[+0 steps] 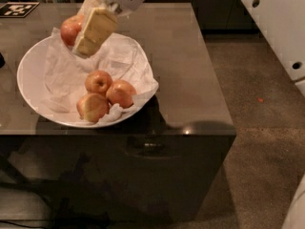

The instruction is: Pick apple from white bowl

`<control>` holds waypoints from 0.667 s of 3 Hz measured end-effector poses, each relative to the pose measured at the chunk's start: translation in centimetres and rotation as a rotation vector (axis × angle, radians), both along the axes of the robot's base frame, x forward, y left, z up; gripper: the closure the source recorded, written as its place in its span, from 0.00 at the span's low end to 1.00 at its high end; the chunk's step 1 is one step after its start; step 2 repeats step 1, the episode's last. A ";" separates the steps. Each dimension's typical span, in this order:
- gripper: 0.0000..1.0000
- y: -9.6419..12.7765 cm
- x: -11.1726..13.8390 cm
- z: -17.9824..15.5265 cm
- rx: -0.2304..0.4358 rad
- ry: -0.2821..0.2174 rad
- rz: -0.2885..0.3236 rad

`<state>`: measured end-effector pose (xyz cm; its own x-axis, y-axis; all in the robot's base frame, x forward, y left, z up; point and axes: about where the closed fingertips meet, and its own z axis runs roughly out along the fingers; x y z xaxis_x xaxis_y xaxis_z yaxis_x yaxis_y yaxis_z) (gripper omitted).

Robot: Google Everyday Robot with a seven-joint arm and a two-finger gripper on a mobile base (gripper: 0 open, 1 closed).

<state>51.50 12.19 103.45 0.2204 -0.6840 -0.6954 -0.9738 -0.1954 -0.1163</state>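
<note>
The white bowl [33, 70], wide and shallow and lined with crumpled white paper, sits on the left of a dark table top. Three orange-red and yellowish apples [98, 82] lie in its near right part. My gripper [82, 35] hangs above the bowl's far side, shut on the red apple [70, 29]. That apple is lifted clear of the bowl. A tan finger [95, 31] covers its right side.
The dark table [190, 70] ends at a front edge just below the bowl and at a right edge, with brown floor beyond. A black-and-white marker tag [16, 8] lies at the table's far left. My white arm body [281, 27] fills the upper right.
</note>
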 end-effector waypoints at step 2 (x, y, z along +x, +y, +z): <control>1.00 1.0 -1.7 4.1 0.036 -0.049 0.034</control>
